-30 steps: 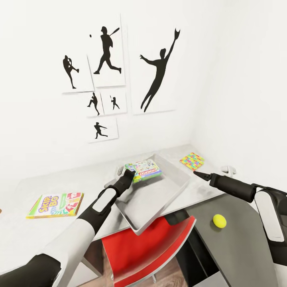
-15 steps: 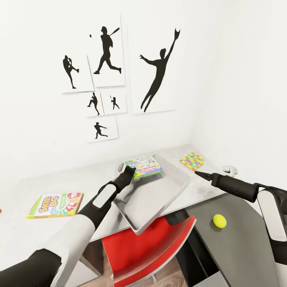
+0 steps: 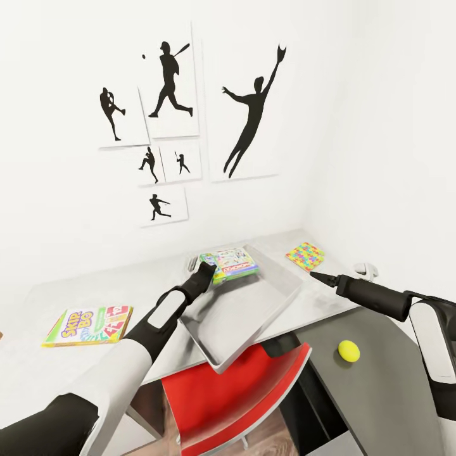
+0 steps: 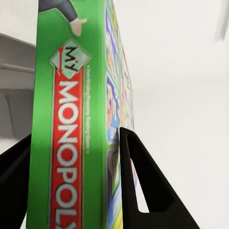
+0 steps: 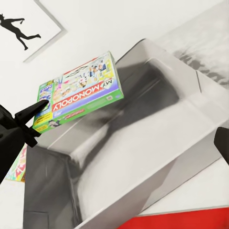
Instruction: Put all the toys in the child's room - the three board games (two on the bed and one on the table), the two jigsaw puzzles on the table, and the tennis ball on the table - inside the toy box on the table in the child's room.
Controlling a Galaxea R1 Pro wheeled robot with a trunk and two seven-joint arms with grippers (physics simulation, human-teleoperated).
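Observation:
My left gripper (image 3: 204,272) is shut on a corner of the green-edged "MY MONOPOLY" board game (image 3: 229,263), holding it nearly flat above the far end of the pale grey toy box (image 3: 244,320). In the left wrist view, both black fingers (image 4: 136,176) clamp the board game's green edge (image 4: 67,143). The right wrist view shows the board game (image 5: 78,93) over the toy box (image 5: 143,157). A slim Skip-Bo board game (image 3: 88,325) lies left on the table (image 3: 126,282). One jigsaw puzzle (image 3: 304,256) lies back right. The tennis ball (image 3: 348,350) rests on the dark wing. My right gripper (image 3: 313,274) hovers open right of the toy box.
A red chair (image 3: 240,392) is tucked under the table just below the toy box, which overhangs the front edge. A small white object (image 3: 366,270) sits near the right wall. Black sports silhouettes (image 3: 253,114) hang on the white wall behind.
My left gripper has carried the Monopoly game slightly up and toward the wall over the toy box. The right arm has hardly moved.

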